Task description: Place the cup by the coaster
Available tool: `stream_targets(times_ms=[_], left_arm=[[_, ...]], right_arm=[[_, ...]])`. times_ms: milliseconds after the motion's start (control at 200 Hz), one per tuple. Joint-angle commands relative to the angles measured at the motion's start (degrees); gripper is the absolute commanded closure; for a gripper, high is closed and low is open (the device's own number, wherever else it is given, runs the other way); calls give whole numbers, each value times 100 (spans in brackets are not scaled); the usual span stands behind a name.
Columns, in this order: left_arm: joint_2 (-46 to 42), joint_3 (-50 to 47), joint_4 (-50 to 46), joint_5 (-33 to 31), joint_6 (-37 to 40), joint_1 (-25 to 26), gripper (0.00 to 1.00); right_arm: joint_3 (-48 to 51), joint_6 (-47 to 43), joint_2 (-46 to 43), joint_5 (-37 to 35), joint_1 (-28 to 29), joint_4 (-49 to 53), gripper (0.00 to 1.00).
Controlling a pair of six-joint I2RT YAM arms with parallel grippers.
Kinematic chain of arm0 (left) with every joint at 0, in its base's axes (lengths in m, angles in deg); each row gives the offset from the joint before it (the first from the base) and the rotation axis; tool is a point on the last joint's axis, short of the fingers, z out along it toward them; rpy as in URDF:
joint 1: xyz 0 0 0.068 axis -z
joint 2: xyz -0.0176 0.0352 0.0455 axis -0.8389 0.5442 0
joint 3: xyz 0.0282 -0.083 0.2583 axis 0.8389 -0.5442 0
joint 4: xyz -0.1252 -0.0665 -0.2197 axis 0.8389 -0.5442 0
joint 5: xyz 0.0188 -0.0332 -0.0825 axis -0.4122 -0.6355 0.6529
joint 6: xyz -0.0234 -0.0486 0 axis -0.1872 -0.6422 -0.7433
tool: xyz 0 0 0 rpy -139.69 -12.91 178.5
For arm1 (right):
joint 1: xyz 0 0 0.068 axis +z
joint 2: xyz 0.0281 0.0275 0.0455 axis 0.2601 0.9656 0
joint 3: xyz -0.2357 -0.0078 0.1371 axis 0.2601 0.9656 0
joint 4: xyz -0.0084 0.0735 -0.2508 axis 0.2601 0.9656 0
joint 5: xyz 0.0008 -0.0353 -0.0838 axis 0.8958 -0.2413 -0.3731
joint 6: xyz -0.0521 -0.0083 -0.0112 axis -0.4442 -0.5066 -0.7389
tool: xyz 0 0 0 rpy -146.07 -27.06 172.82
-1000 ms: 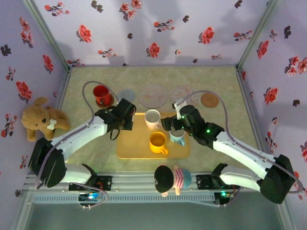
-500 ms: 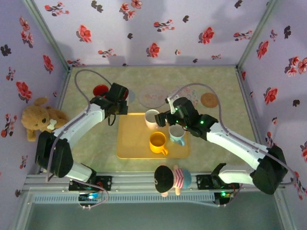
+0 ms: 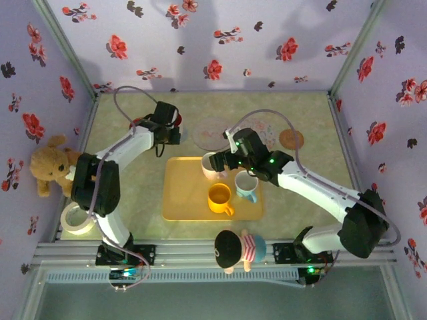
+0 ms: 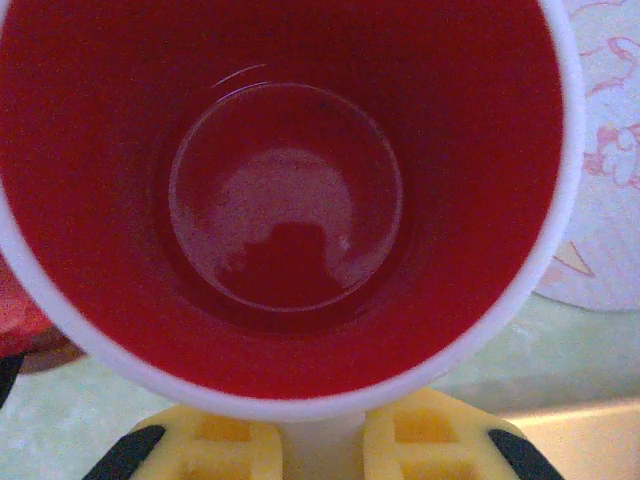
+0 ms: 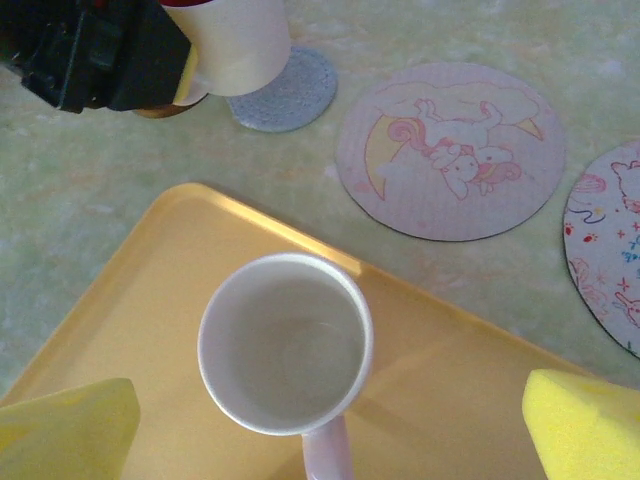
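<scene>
Pinching red cup (image 4: 285,200) handle: left gripper (image 4: 320,440), fingers (image 4: 430,440) clamped, gray coaster (image 5: 290,90) just beside; right gripper (image 5: 322,428) wide open, white mug (image 5: 285,345) between fingers (image 5: 60,430), on tray (image 5: 150,300).

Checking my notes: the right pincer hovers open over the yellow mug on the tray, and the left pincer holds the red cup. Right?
No. The right pincer hovers open over the white mug on the tray, as the right wrist view shows; the left pincer holds the red cup.

Upright red-lined cup (image 4: 285,200) beside grey coaster (image 5: 285,90)
</scene>
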Motion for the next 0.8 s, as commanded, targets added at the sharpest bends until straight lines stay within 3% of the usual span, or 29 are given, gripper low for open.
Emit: stream_targets(times_ms=[0,270,670,795], left_arm=[[193,330,495,141,173,-166,100],[590,384,960,363,165,-312,100],[761,356,900,389,84,-318,100],[737,269,908,351,22,-323,94]], right_arm=[[-157,25,76,11,-64,-136,1],[-316,-80,242,109,-288,-115,1],[-461,-177,501,256,-363,-52,1],[-466,-186,525,295,-362,-43,1]])
